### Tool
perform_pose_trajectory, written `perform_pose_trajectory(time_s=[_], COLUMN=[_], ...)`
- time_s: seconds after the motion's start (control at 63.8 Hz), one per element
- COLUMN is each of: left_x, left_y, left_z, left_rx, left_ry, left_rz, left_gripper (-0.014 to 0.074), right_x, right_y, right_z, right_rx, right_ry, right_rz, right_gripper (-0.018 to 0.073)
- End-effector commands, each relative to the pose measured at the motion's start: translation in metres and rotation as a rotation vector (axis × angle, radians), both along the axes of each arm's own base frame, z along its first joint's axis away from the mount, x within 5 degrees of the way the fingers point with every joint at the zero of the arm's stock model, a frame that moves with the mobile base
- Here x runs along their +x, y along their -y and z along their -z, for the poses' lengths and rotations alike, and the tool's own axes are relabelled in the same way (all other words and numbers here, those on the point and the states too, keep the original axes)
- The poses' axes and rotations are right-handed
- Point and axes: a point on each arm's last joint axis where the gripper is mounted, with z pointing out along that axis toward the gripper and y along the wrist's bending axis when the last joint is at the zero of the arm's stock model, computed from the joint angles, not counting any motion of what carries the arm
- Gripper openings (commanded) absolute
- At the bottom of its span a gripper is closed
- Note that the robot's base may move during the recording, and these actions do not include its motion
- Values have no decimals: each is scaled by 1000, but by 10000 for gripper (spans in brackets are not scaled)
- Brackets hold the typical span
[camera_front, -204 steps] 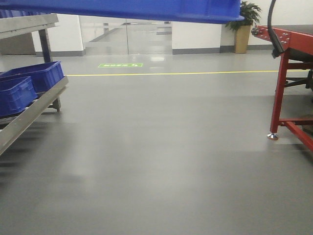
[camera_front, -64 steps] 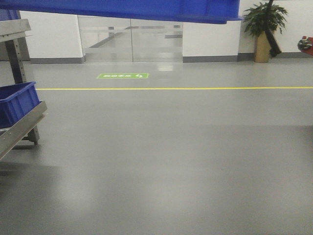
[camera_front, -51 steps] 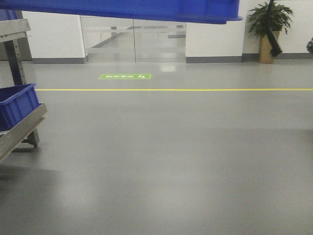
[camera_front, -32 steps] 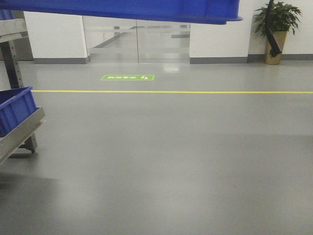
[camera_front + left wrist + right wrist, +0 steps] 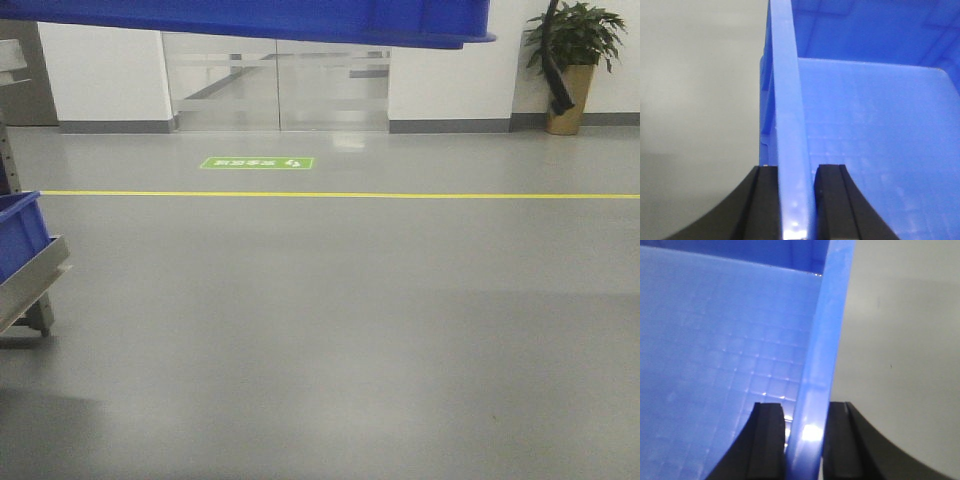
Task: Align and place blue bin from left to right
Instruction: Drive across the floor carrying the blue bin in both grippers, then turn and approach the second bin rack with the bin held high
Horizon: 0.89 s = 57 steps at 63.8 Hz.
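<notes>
Since the earlier frames, the metal rack [image 5: 30, 285] and the darker blue crate [image 5: 18, 232] on it are found shifted to the left edge of the front view. The red frame once seen on the right is lost from view, and the potted plant [image 5: 570, 45] is carried further right. The blue bin [image 5: 250, 18] is kept where it was, as a band across the top of that view (only its underside and rim lip are shown), raised well above the grey floor [image 5: 340, 340]. A yellow line [image 5: 400, 195] is drawn across the floor, with a green floor sign [image 5: 257, 162] beyond it, near the glass doors [image 5: 275, 85] at the far wall.

In the left wrist view, the left end effector [image 5: 797, 172] is closed narrowly on the bin's side wall, with one black finger [image 5: 765, 200] set against each face. The right end effector [image 5: 805, 412] is likewise clamped on the opposite wall, a faint grid pattern being seen on the blue surface to its left.
</notes>
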Motion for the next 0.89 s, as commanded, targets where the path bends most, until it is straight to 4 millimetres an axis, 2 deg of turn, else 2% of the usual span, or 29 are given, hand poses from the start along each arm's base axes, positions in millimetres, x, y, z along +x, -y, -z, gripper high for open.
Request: perform_pose_trajectory(time_s=[0.0, 0.878], left_x=[-1, -1], left_y=[-6, -6], left_z=[-29, -29], left_rx=[12, 12], left_ry=[244, 244], left_rz=[-16, -16], left_gripper=[-15, -15], right_x=[-6, -6], right_y=[10, 10], right_z=[-18, -18], right_rx=[-22, -22], right_ry=[104, 104], right_rz=[3, 3], right_gripper=[-78, -78])
